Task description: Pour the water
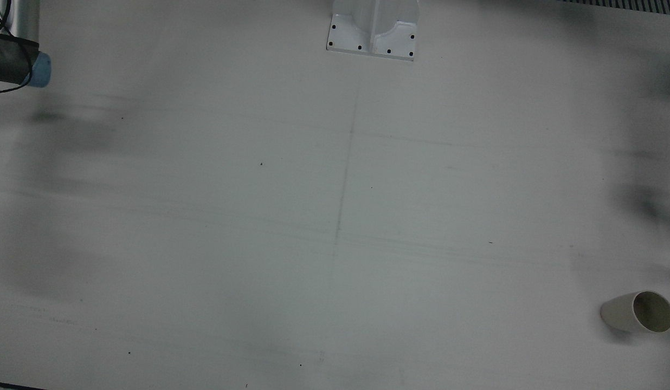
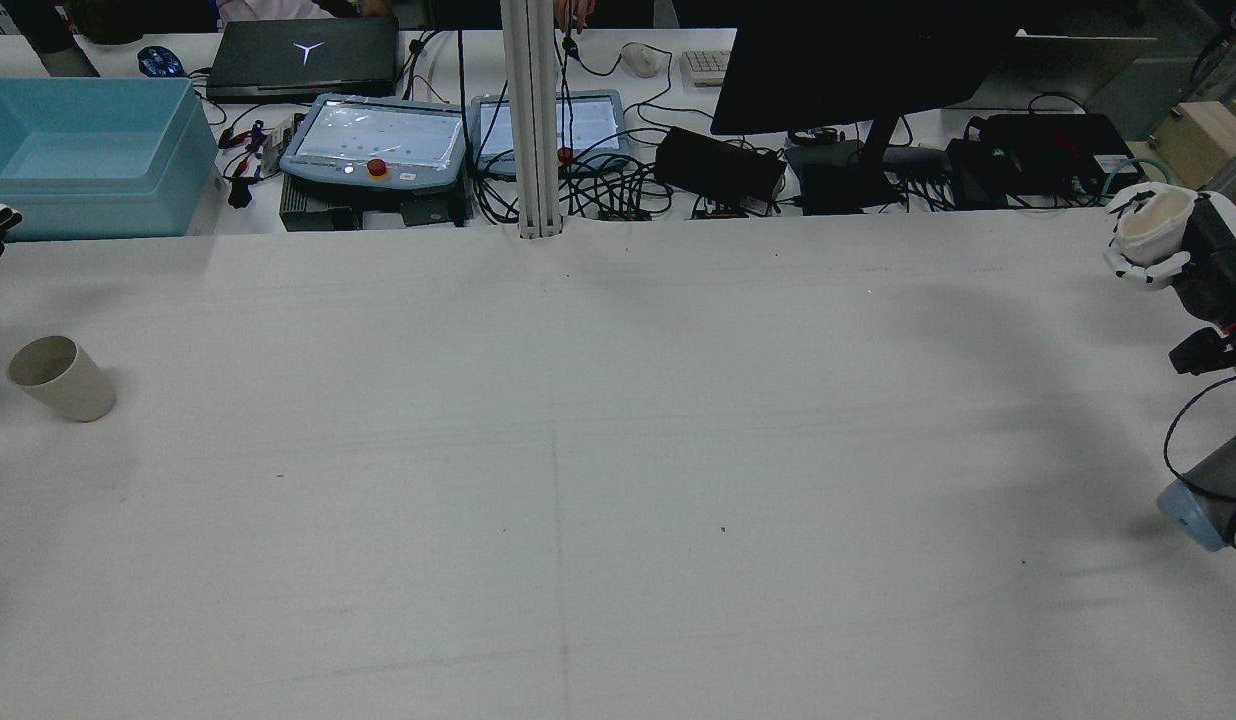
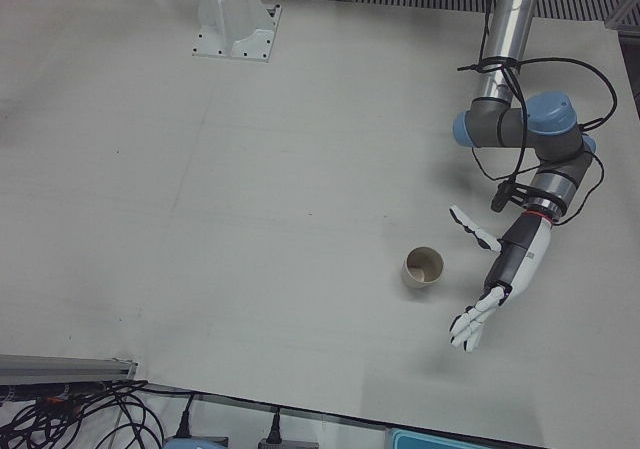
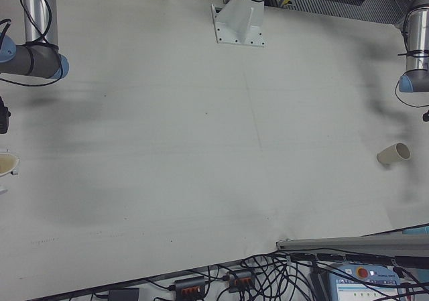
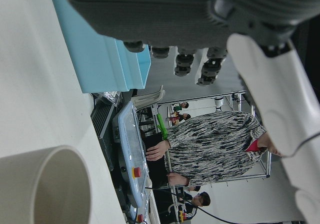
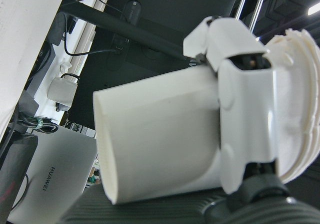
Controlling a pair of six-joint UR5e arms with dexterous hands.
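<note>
1. Two pale cups are in play. One, the held cup (image 6: pixel 160 134), is gripped by the right hand (image 2: pixel 1163 245), whose fingers (image 6: pixel 245 129) wrap its wall, up over the table's right edge in the rear view. The other, the standing cup (image 3: pixel 423 267), rests upright on the table (image 2: pixel 618 450) near its left edge, toward the operators' side.
2. Left hand (image 3: pixel 497 274) hangs just beside the standing cup, fingers spread and holding nothing; no contact shows.
3. Judging the step: the cups are well apart, nearly the whole table between them, so the held cup should travel level, mouth up, until it is over the standing cup's opening, and only then tilt slowly.
4. I would have the left hand close gently on the standing cup to steady it, since a light cup looks easy to knock over.
5. Whether the held cup holds water cannot be seen.
6. Readable writing: "HUAWEI" on a grey laptop (image 6: pixel 47 179) in the right hand view. Nothing legible on either cup.
</note>
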